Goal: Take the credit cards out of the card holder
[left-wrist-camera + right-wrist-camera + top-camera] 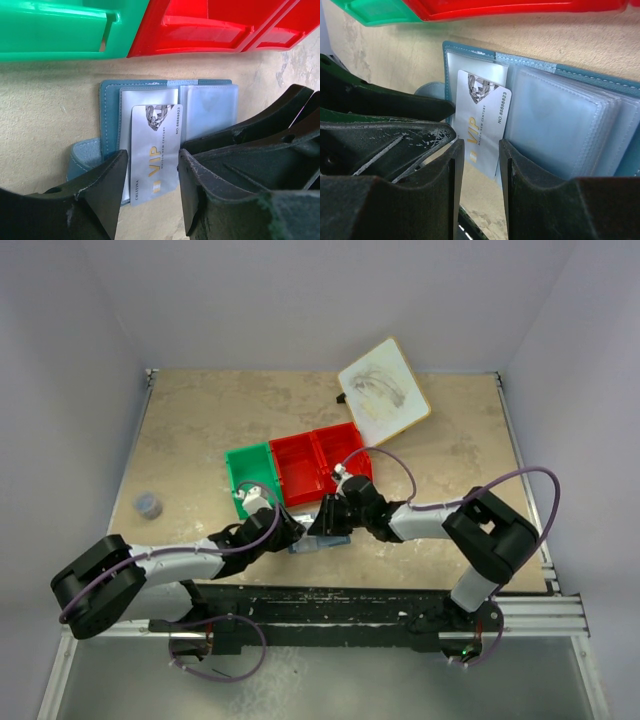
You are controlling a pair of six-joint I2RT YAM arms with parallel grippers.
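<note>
Viewing from above: left gripper [295, 530] and right gripper [331, 520] close together over card holder [318, 543], beside red bins [296, 472]. Left wrist: jaws apart, flanking 1 grey-white credit card [156, 150] half out of its pocket. Right wrist: jaws narrow over it; cannot tell if gripping.

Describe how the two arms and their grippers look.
Both the left arm and right arm have white-grey links between bulky black joints, with a purple cable looping along each. The left gripper and right gripper have thick black fingers, scuffed with pale scratches.
</note>
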